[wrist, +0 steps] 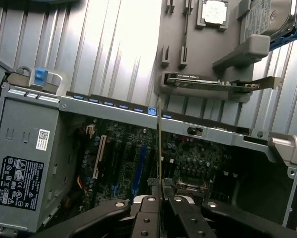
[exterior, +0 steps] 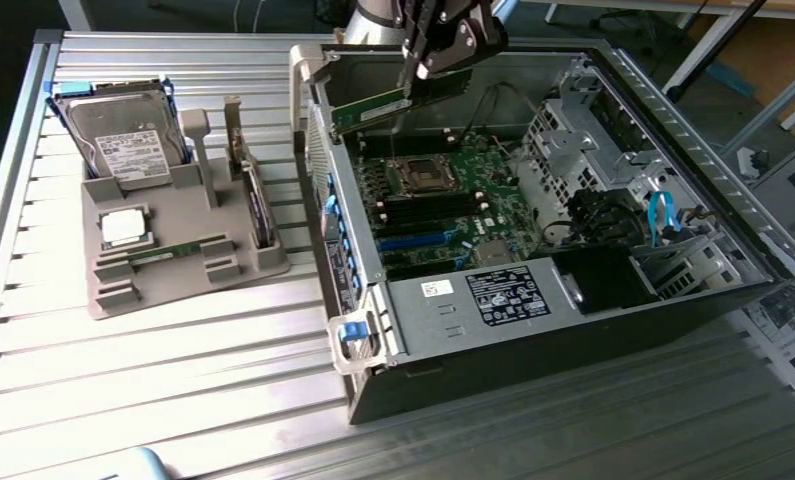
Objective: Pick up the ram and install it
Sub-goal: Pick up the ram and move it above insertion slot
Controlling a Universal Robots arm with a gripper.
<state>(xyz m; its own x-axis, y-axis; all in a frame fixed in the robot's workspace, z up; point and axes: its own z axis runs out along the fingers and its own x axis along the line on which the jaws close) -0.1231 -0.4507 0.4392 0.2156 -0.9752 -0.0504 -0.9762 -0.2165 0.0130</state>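
Holding the ram [exterior: 370,106] [wrist: 159,148] by its upper edge, the gripper [exterior: 417,85] [wrist: 161,197] has its fingers drawn in narrow and clamped on the thin green board, one on each face. The stick hangs in the air above the far part of the open computer case [exterior: 664,110], touching nothing else. In the wrist view it shows edge-on as a fine line over the motherboard [exterior: 457,190], which I judge is deliberate: its free lower edge faces the board. The black memory slots [exterior: 424,210] lie below and nearer the exterior camera, well apart from the stick, so it is not yet seated. Outside the case, toward the exterior view's left, the grey holder [exterior: 170,215] stands on the ribbed metal table [exterior: 170,380] and keeps the hard drive [exterior: 124,140], the square chip [exterior: 124,228] and the bracketed card [exterior: 250,190] upright or flat in their own recesses.
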